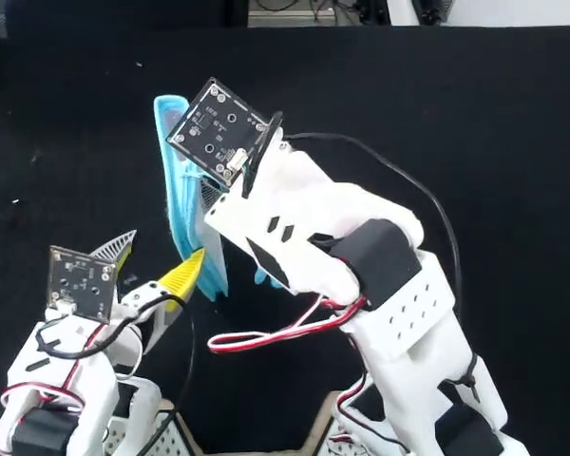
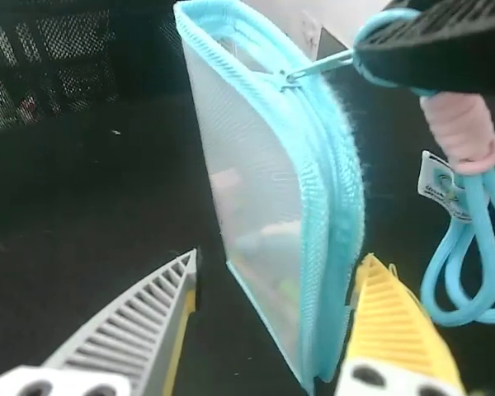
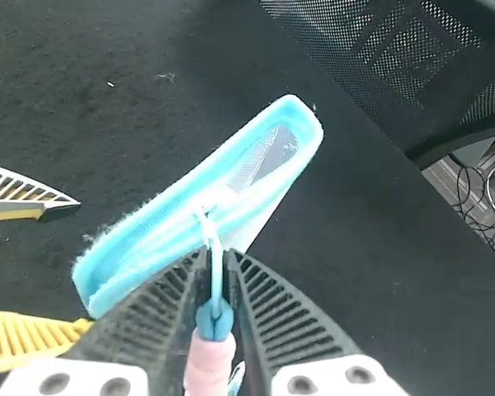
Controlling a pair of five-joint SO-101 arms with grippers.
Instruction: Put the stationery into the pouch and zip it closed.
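1. In the high view the pouch (image 1: 185, 190) hangs from the right gripper above the black surface (image 1: 456, 114). It sits at about 10 o'clock from the middle and runs from 12 to 6 o'clock. Pale shapes behind the mesh look like the stationery (image 2: 260, 243) already inside, though they are too blurred to name.
2. The right gripper (image 3: 216, 256) is clenched on the zip pull (image 3: 215, 285), roughly midway along the top edge. The teeth toward 12 o'clock look parted and those toward 6 o'clock look joined. The step in hand therefore seems to be drawing the slider to the 12 o'clock end.
3. The left gripper (image 2: 280, 260) sits at the pouch's 6 o'clock end with its fingers (image 2: 396, 322) released, one on each side of the fabric. Close them on that end first, because an unanchored pouch would likely swing with the pull.
4. Pull along the line of the zip, level. An upward tug may lift and buckle the soft mesh.
5. Hold the cord loop (image 2: 470, 264) that hangs from the pull away from the teeth.
6. Go slowly near the corner, where the track curves and the slider may bind.
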